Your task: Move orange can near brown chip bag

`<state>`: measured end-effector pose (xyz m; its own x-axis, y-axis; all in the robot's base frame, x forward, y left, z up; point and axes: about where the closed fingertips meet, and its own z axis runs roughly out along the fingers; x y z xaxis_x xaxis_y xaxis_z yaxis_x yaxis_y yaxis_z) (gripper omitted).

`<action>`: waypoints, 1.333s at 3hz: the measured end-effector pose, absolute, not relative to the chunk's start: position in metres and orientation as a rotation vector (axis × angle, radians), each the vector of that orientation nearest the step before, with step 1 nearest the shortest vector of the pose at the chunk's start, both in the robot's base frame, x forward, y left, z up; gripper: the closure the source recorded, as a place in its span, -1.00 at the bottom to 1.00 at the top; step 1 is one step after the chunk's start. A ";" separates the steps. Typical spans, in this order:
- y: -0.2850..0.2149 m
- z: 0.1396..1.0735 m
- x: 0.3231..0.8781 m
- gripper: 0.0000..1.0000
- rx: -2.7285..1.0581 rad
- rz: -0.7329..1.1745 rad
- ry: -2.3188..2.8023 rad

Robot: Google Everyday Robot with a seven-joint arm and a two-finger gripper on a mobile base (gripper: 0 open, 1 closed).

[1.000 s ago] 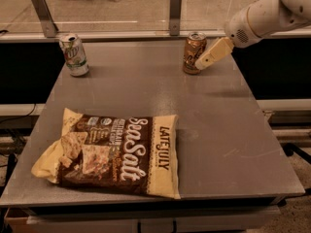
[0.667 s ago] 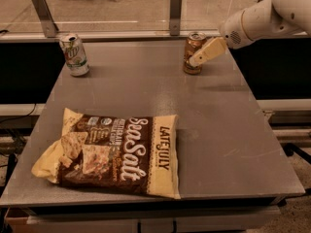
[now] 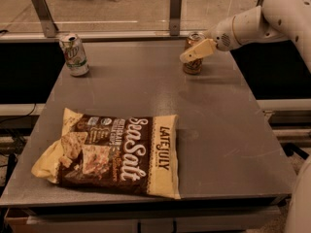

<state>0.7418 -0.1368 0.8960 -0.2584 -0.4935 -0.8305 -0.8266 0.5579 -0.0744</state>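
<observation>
The orange can (image 3: pixel 193 66) stands upright near the far right edge of the grey table (image 3: pixel 218 130). It is orange-brown with a silver top. My gripper (image 3: pixel 192 54) reaches in from the right on a white arm (image 3: pixel 252 25), and its cream tip lies across the upper front of the can. The can rests on the table. The brown chip bag (image 3: pixel 114 154) lies flat near the front left, dark brown with cream-yellow ends and white "Sea Salt" script. The can and the bag are far apart.
A white-and-green soda can (image 3: pixel 74 55) stands at the far left of the table. A low rail with two metal posts (image 3: pixel 175 11) runs along the table's far edge. The floor drops away beyond the right and front edges.
My gripper has moved down and left along the orange can, from beside its right side to across its upper front. The can and the bag have not moved.
</observation>
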 end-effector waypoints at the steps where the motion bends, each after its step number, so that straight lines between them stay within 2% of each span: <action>1: -0.130 0.889 0.739 -0.17 -1.064 0.546 1.919; 3: -0.130 0.931 0.716 0.76 -1.095 0.525 1.818; 4: -0.127 0.931 0.716 1.00 -1.100 0.527 1.816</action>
